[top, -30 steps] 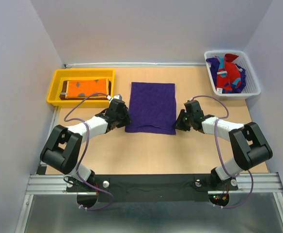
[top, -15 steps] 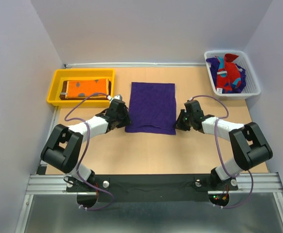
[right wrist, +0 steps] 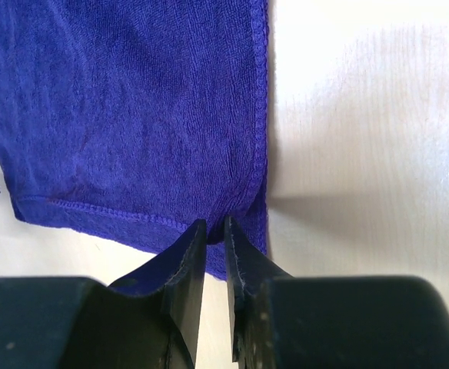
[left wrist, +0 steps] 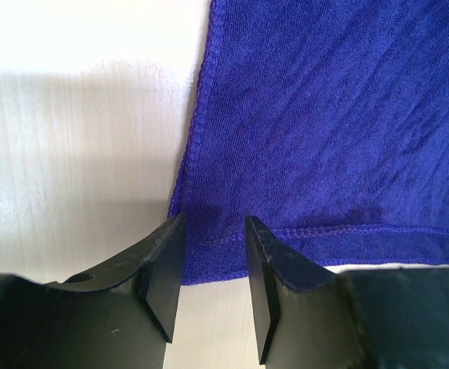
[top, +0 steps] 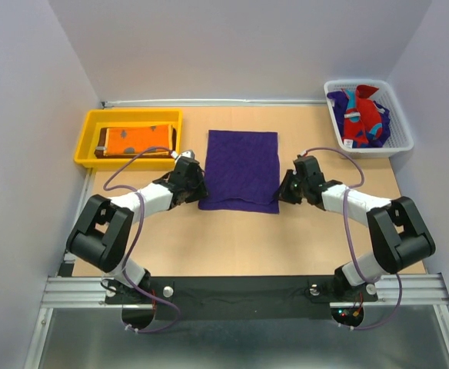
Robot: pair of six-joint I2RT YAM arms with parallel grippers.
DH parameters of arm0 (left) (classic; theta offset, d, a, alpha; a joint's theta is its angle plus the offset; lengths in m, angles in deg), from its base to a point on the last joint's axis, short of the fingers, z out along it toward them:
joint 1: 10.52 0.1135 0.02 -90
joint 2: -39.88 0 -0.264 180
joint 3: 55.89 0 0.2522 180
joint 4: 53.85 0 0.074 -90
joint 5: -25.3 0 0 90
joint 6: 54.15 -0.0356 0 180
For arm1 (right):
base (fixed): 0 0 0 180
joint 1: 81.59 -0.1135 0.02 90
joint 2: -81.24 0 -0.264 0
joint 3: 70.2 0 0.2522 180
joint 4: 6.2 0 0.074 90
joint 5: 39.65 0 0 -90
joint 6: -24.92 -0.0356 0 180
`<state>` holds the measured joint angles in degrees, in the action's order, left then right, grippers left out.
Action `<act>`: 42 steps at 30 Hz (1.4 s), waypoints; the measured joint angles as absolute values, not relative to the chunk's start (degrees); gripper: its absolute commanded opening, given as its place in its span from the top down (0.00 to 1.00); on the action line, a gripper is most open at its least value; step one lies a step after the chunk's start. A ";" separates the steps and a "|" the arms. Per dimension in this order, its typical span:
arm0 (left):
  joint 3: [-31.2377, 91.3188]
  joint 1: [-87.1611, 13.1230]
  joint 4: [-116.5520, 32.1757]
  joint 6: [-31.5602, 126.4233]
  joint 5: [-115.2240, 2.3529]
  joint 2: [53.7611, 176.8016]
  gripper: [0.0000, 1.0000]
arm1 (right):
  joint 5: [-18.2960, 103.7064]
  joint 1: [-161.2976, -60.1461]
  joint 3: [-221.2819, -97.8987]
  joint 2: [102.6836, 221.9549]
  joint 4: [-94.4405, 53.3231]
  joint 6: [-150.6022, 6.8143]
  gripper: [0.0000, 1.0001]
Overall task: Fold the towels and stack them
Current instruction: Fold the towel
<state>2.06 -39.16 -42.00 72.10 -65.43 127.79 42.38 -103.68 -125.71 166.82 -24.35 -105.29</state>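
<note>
Since a second ago the right arm [top: 347, 201] has edged its wrist slightly closer to the cloth, while the left arm [top: 151, 198] has barely stirred and the purple towel [top: 240, 169] lies as it did. The right jaws stand almost shut, only a thin slit between their fingertips [right wrist: 196, 238], and the towel's near right corner is pinched in that slit, with its pile puckering up toward the grip. The left jaws stand about half open and hold nothing. They straddle the near left corner, so the stitched hem runs across the gap between their fingertips [left wrist: 167, 254] without being squeezed. Outward from both, the purple towel lies spread flat on the tabletop [top: 286, 246] between the two wrists, its far edge well clear of them. Farther left, a yellow tray [top: 86, 142] holds a folded orange towel [top: 136, 140] with a dark cloth edge showing under it. At the far right, a white mesh basket [top: 405, 134] holds a crumpled red and teal towel [top: 363, 119].
</note>
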 measured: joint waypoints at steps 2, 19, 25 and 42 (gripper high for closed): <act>2.06 -39.16 -42.00 72.10 -65.41 127.86 0.53 | 42.44 -103.68 -125.71 167.04 -24.32 -105.33 0.78; 3.06 -39.16 -41.93 71.82 -65.45 128.43 0.61 | 43.91 -103.68 -125.71 169.29 -24.35 -104.98 1.00; 4.31 -39.27 -41.28 71.66 -65.98 130.40 0.64 | 43.80 -103.68 -125.71 169.29 -24.35 -104.96 1.00; 5.95 -40.61 -37.63 71.69 -71.53 132.45 0.61 | 43.28 -103.68 -125.71 169.29 -24.26 -104.94 1.00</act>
